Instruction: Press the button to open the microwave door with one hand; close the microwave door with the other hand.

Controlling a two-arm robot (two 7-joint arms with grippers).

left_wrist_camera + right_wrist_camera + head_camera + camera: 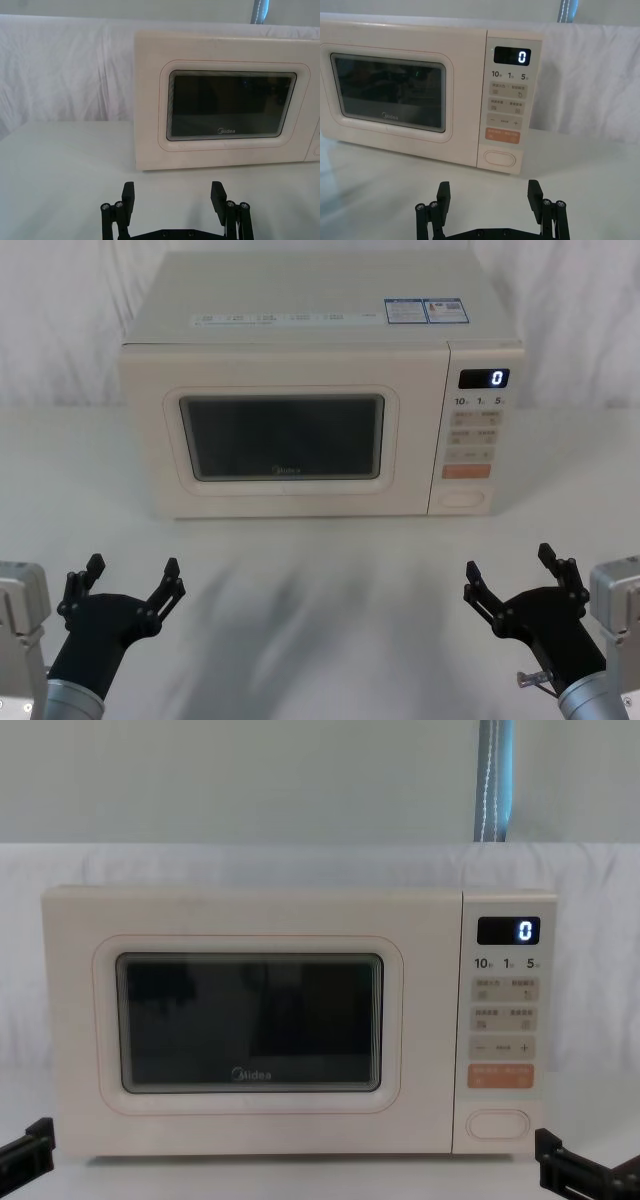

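A wide, white, bare counter (320, 620) carries one thing: a boxy cream microwave (310, 300) with a dark glass window, standing squarely toward its far side, its base resting flat on the surface.

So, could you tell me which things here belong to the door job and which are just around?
Belongs to the job:
- microwave
- microwave door, shut
- button
- left gripper, open, near table edge
- right gripper, open, near table edge

Just around:
- orange key
- display
- white table
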